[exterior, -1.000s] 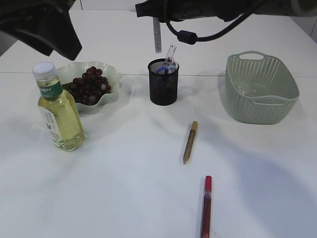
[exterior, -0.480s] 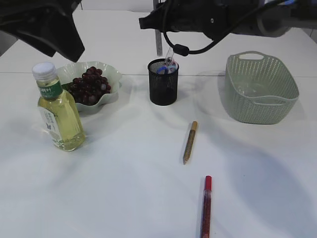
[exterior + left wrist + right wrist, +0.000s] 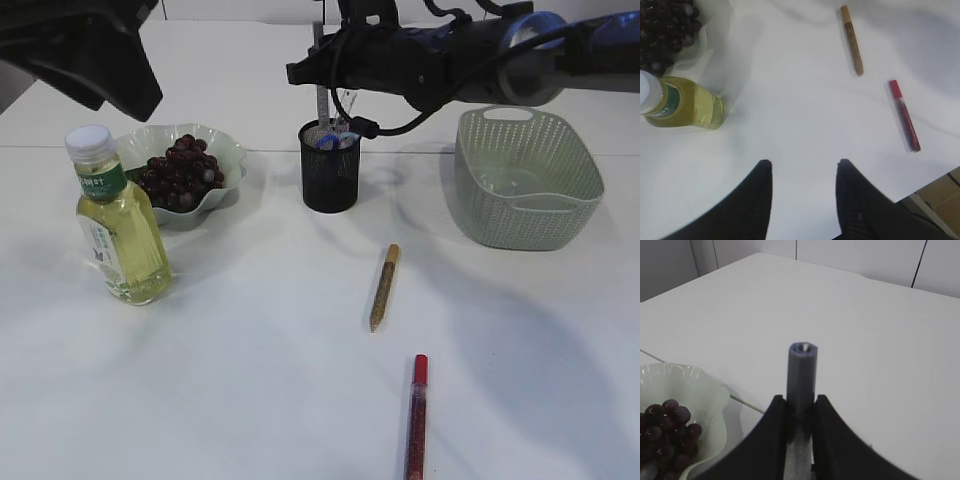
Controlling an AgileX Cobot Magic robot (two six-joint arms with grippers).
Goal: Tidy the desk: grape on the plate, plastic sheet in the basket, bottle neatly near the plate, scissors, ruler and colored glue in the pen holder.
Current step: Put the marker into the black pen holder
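Note:
My right gripper [image 3: 322, 72] is shut on the grey metal ruler [image 3: 322, 105], held upright with its lower end in the black mesh pen holder [image 3: 330, 180]; the wrist view shows the ruler's end [image 3: 801, 372] between the jaws [image 3: 800, 402]. Blue-handled scissors [image 3: 335, 138] stand in the holder. Dark grapes [image 3: 180, 172] lie on the pale green plate [image 3: 228, 152]. The bottle [image 3: 120, 235] of yellow liquid stands in front of the plate. A gold glue pen [image 3: 383, 287] and a red glue pen [image 3: 416, 415] lie on the table. My left gripper [image 3: 802, 167] is open and empty, high over the table.
The pale green basket [image 3: 525, 180] stands at the right, with something faint and clear inside. The left wrist view shows the bottle [image 3: 685, 102], the grapes [image 3: 667, 30], both glue pens [image 3: 852, 40] [image 3: 905, 115] and the table's edge at lower right.
My right arm has come down with the ruler, so its lower end now sits in the pen holder. The left arm has barely moved.

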